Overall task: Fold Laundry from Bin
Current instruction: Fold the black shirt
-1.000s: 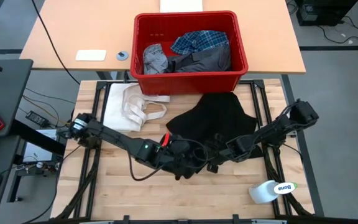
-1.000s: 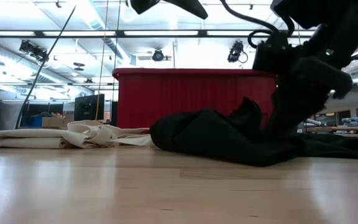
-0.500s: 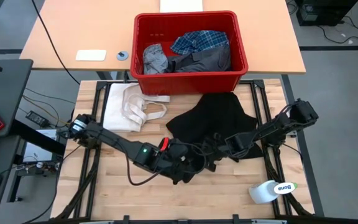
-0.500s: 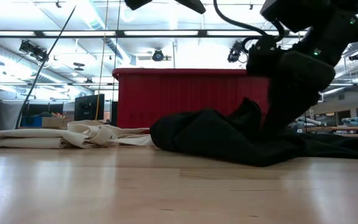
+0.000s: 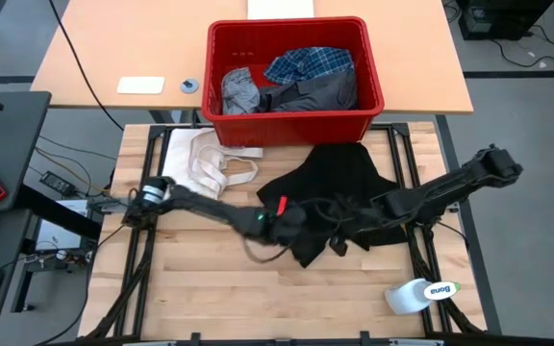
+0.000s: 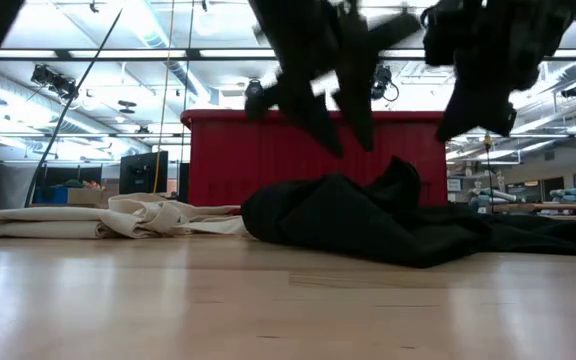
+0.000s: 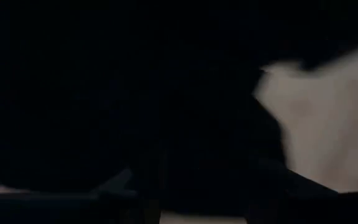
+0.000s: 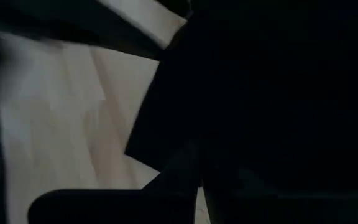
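Note:
The large black garment [image 5: 339,178] lies crumpled on the wooden table, in front of the red bin [image 5: 296,125]. The bin holds a plaid shirt [image 5: 311,62], a light grey garment [image 5: 240,91] and a dark grey one [image 5: 320,94]. My left gripper [image 5: 301,223] hovers over the garment's near left part. In the low view it [image 6: 338,130] stands open, just above the cloth [image 6: 368,215]. My right gripper [image 5: 346,223] is close beside it, raised over the garment's middle [image 6: 463,120]. Both wrist views show mostly dark cloth.
A cream-white cloth with strap loops [image 5: 205,163] lies flat at the table's far left. A white bottle [image 5: 421,293] lies at the near right corner. The near strip of the wooden table [image 5: 219,298] is bare. Behind the table stands a tan desk [image 5: 142,48].
My left gripper has come down and moved toward the far edge, over the black garment. My right gripper has risen from the garment, where it stood low a second ago. In the low view the garment keeps its shape.

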`<act>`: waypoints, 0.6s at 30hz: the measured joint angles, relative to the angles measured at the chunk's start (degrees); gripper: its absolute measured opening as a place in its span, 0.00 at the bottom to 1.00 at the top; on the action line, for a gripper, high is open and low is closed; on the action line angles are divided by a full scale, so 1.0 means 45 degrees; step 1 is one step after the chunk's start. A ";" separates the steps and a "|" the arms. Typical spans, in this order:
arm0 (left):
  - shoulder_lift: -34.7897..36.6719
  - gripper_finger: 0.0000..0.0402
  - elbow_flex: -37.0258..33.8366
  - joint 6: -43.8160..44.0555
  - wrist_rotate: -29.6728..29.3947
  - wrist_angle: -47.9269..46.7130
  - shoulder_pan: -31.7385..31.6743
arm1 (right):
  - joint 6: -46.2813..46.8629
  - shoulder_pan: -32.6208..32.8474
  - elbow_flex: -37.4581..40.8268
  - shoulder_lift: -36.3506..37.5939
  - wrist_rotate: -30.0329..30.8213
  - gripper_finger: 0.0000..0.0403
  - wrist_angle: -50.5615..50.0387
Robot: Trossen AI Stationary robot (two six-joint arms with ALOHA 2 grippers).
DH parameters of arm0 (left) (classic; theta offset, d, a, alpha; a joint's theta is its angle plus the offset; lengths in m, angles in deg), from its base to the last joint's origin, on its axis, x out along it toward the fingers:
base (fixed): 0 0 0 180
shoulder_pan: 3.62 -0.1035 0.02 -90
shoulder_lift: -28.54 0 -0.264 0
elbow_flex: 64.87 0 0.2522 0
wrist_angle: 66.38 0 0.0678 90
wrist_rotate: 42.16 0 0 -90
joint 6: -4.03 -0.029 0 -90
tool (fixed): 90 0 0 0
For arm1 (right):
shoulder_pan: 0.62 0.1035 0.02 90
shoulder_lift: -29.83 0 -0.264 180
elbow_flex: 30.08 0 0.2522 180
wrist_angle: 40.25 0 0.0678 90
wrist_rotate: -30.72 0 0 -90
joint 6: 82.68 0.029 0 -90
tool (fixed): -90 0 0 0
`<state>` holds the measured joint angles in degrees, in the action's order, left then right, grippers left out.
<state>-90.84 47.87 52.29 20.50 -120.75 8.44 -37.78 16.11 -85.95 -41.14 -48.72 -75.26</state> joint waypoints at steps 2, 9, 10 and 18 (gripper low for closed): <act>-0.0384 0.43 0.0002 0.0029 0.0177 0.0174 -0.0636 | 0.0056 -0.0010 0.0005 0.0501 0.0025 0.07 -0.0111; -0.1622 0.43 -0.0010 0.0032 0.2747 -0.1546 -0.1610 | 0.1152 0.0070 -0.0019 0.1007 -0.0383 0.07 -0.0070; -0.1748 0.43 -0.0010 -0.0006 0.3346 -0.2003 -0.1586 | 0.1291 0.0128 -0.0019 0.1002 -0.0395 0.07 -0.0095; -0.1369 0.43 -0.0067 -0.1232 0.4535 -0.5550 -0.0219 | 0.1436 0.0642 -0.0019 0.0998 -0.0309 0.07 -0.1037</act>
<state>-97.00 47.57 46.75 40.90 -145.73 7.45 -31.32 19.00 -86.04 -36.65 -50.11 -79.92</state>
